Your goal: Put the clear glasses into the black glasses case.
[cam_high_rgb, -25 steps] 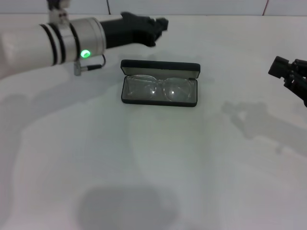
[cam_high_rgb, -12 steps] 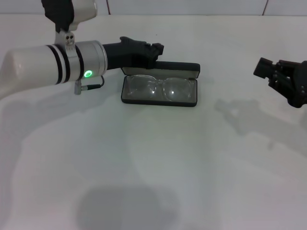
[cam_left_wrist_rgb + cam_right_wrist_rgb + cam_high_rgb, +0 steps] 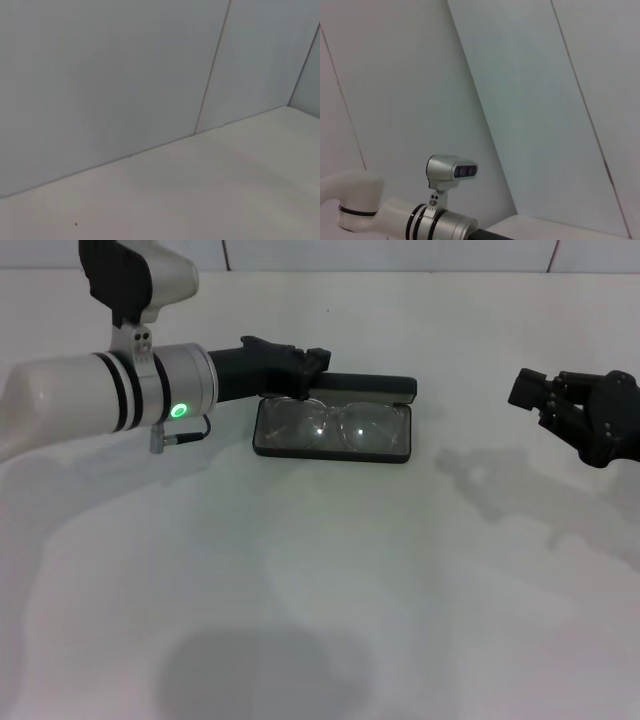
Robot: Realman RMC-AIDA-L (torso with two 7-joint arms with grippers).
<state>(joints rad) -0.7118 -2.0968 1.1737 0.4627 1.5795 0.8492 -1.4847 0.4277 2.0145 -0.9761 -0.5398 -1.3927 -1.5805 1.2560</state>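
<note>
White tabletop (image 3: 300, 590) fills the head view, with pale wall panels (image 3: 125, 75) rising behind it at twelve o'clock. From nine o'clock the big white left arm (image 3: 90, 400) reaches in, and its black left gripper (image 3: 312, 362) sits right at the back left corner of the case, covering that end of the lid; whether its fingers are spread or closed, I cannot tell. Over at three o'clock the black right gripper (image 3: 530, 390) hovers above the table, well apart from the case, its fingers impossible to read too. Centre stage lies the black rectangular hinged glasses case (image 3: 332, 430), lid raised at the back. Inside its tray rest the clear transparent plastic glasses (image 3: 335, 423), lenses side by side.
</note>
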